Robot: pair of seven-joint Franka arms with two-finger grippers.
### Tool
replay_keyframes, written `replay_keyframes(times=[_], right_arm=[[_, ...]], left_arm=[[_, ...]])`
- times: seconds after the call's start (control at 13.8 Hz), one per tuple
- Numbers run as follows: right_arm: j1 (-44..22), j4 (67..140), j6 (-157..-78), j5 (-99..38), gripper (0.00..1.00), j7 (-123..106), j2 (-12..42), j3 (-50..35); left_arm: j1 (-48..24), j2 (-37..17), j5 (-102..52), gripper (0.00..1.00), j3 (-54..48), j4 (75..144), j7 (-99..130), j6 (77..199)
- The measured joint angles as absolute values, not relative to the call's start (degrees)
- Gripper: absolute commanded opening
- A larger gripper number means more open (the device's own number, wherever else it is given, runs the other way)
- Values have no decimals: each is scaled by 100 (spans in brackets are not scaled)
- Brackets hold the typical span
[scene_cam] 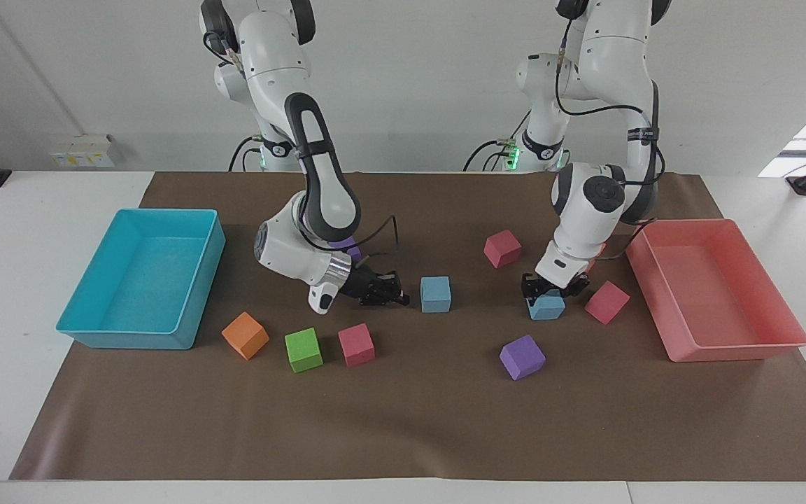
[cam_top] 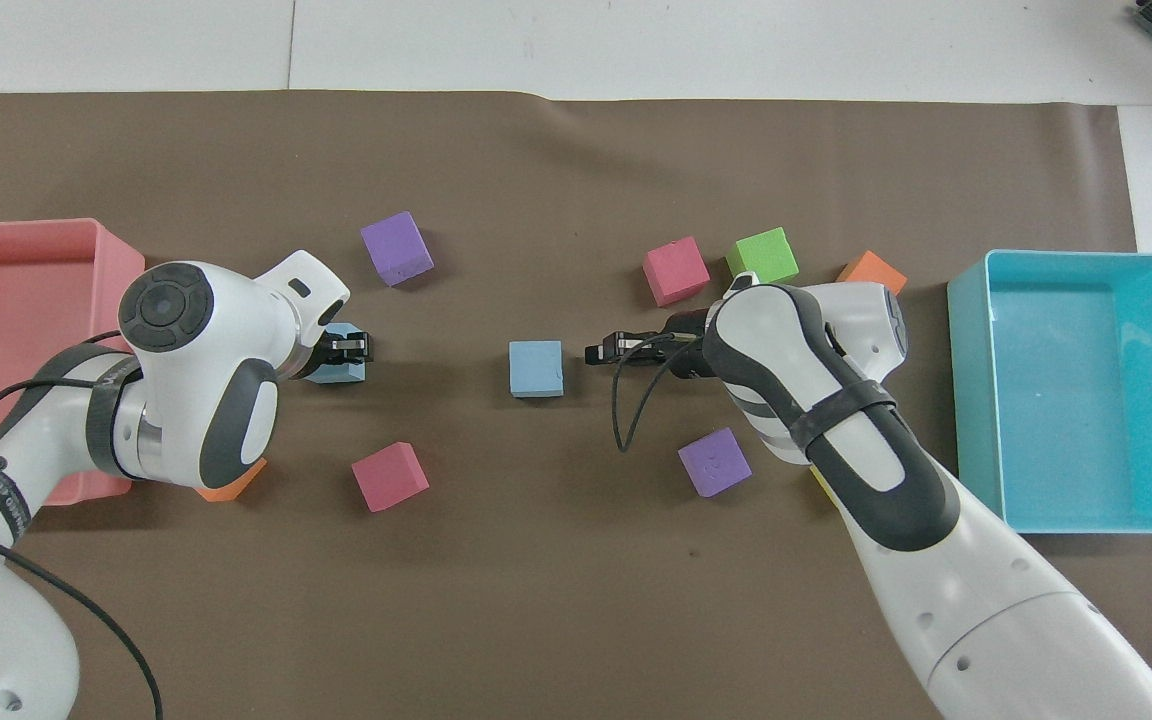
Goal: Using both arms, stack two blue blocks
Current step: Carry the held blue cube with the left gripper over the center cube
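Blue block [scene_cam: 546, 306] between left claw's closing fingers on mat; right claw [scene_cam: 394, 295] pressed together beside second blue block [scene_cam: 436, 293].

Looked like a robotics lab: two white arms [scene_cam: 319, 182] bolted at a white table [scene_cam: 25, 392], brown mat [scene_cam: 403, 420], foam cubes [scene_cam: 303, 349] and trays [scene_cam: 144, 276] around the pincers, bare wall.

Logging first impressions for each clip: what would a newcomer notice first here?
The left gripper is closing on a blue block near the pink tray. The right gripper, shut and empty, lies low beside the second blue block mid-table. Coloured cubes are scattered on the brown mat, with a turquoise tray at the right arm's end.
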State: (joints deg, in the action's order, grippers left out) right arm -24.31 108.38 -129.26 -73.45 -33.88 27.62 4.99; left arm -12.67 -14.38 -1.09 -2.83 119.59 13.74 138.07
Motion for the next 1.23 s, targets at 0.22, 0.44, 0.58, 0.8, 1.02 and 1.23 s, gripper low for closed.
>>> replay_keyframes(times=[0.22, 0.44, 0.58, 0.8, 1.02, 1.23], right_arm=[[-2431, 10839, -12927, -7345, 0, -3388, 2762, 499], [-2431, 10839, -12929, -7345, 0, -3388, 2762, 499], [-2447, 10839, -12929, -7345, 0, -3388, 2762, 498], [-2477, 10840, -12929, -7416, 0, -3388, 2762, 498], [-2481, 10840, -12929, -7428, 0, -3388, 2762, 498], [-2486, 10841, -12929, -7428, 0, -3388, 2762, 498]], left_arm=[[-1283, -1399, -109, 11, -294, 11913, 1374, 13807], [-1392, -1177, -109, 12, -310, 11666, 1374, 13467], [-1523, -1032, -108, 12, -326, 11223, 1375, 12783], [-1974, -1016, 30, 10, -336, 10642, 1726, 12252], [-2496, -1109, 79, 10, -350, 10500, 2235, 12251], [-3012, -1399, 96, 10, -355, 10306, 2829, 12270]])
